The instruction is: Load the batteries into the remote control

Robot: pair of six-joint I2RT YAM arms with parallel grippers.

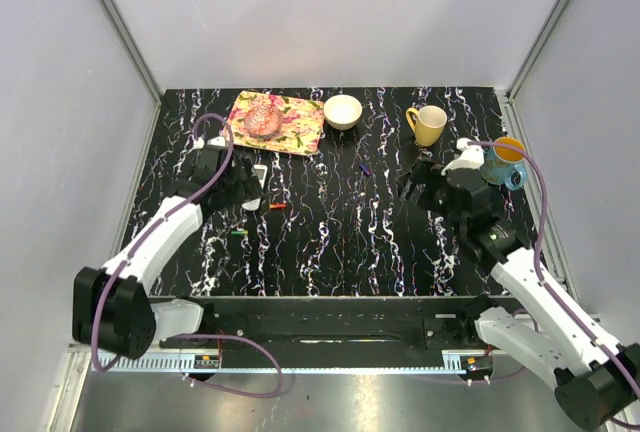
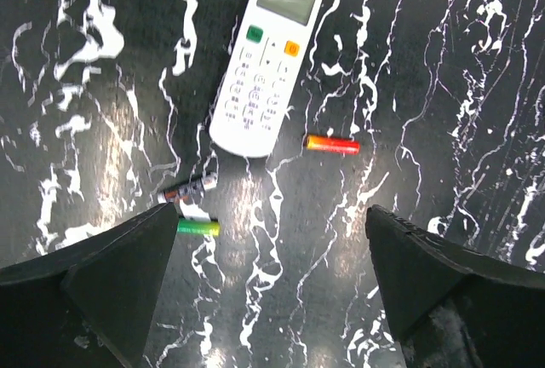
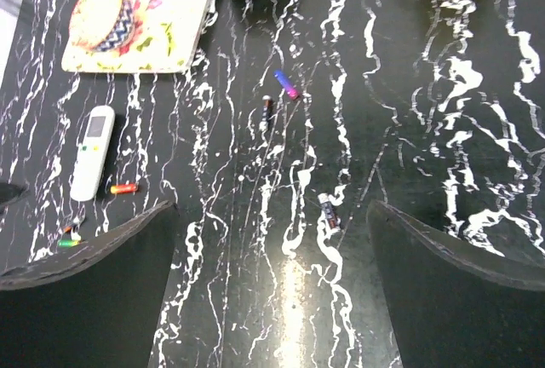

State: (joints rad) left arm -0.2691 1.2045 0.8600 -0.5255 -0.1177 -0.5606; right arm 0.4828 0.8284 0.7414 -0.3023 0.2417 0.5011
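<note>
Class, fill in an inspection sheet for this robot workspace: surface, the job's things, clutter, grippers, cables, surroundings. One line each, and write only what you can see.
Surface: black table with white marbling.
Job's things: remote control lies buttons up; red-orange battery beside it, not touching; green battery and dark battery closer to the left gripper; blue-purple battery mid-table.
Clutter: floral mat, white bowl, yellow mug, blue mug, all towards the far edge.
Grippers: left gripper open, empty; right gripper open, empty.
Cables: purple cable along each arm.
Surroundings: pale enclosure walls; metal frame rails; grey floor.
</note>
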